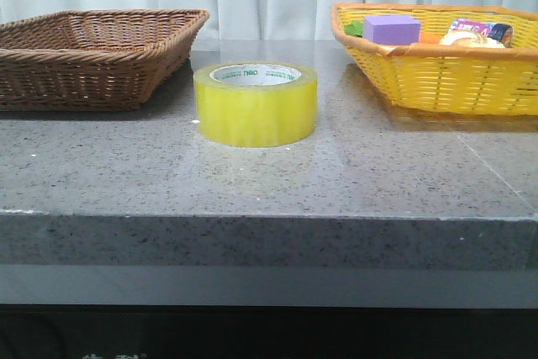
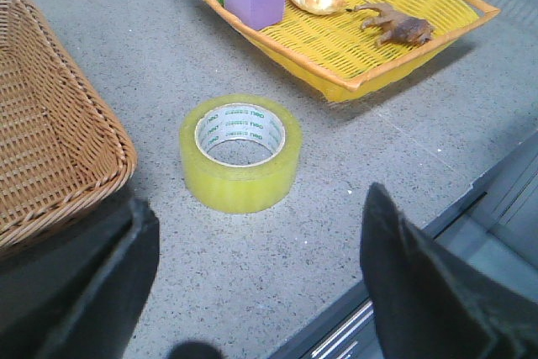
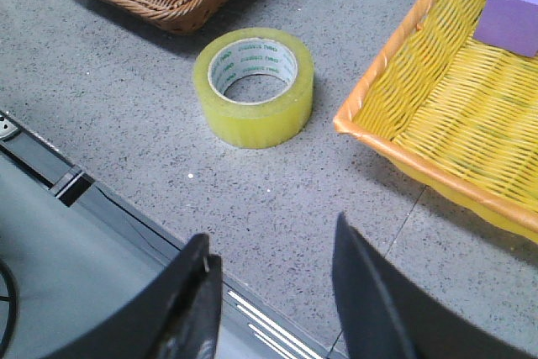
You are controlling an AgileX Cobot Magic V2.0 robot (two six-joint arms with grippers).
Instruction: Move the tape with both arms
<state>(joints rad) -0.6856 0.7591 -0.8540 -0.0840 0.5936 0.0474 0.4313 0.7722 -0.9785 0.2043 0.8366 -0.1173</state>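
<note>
Lying flat on the grey stone table, between brown wicker basket and yellow basket: packing tape roll. Probably light, rigid, slick-sided; best pinched across wall and core. Left gripper and right gripper both spread apart, empty, well short.

Even, soft light fills all three views, and the grey bench shows a faint sheen with no harsh glare. Short soft shadows lie under the tape and both baskets. The front view is sharp; in the wrist views the close dark end effector fingers look blurred.
</note>
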